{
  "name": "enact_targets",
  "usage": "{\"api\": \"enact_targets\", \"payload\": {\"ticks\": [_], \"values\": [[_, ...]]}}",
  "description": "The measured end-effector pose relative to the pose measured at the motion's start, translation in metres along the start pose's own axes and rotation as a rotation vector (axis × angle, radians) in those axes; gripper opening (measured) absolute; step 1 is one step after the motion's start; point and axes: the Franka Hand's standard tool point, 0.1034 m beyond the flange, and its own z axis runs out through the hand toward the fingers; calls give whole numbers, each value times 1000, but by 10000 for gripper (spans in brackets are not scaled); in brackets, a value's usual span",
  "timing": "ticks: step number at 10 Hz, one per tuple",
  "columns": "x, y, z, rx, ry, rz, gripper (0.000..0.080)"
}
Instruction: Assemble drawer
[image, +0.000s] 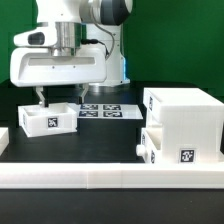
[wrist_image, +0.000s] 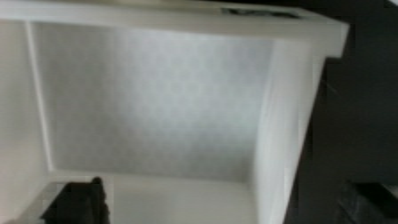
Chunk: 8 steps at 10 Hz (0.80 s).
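A small shallow white tray (image: 48, 118) with a tag on its front lies at the exterior view's left. My gripper (image: 60, 97) hangs right over it, open, with its fingers spread wide. In the wrist view the tray's inside (wrist_image: 151, 100) fills the picture. One fingertip (wrist_image: 75, 200) is inside the tray, the other (wrist_image: 374, 205) is outside its side wall (wrist_image: 294, 120). The tall white housing (image: 185, 115) stands at the exterior view's right, a tag low on its front. A second tray (image: 150, 142) sits at its lower left side, knob outward.
The marker board (image: 108, 110) lies flat on the black table behind the trays. A long white rail (image: 110, 178) runs along the table's front edge. The green wall and the arm's base stand at the back.
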Motion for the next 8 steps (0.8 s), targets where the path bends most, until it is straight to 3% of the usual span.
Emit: {"api": "enact_targets", "payload": {"ticks": [4, 7, 8], "values": [[-12, -12, 22, 13, -7, 5, 649], [-19, -14, 28, 23, -18, 13, 635], [-19, -14, 28, 24, -18, 13, 420]]}}
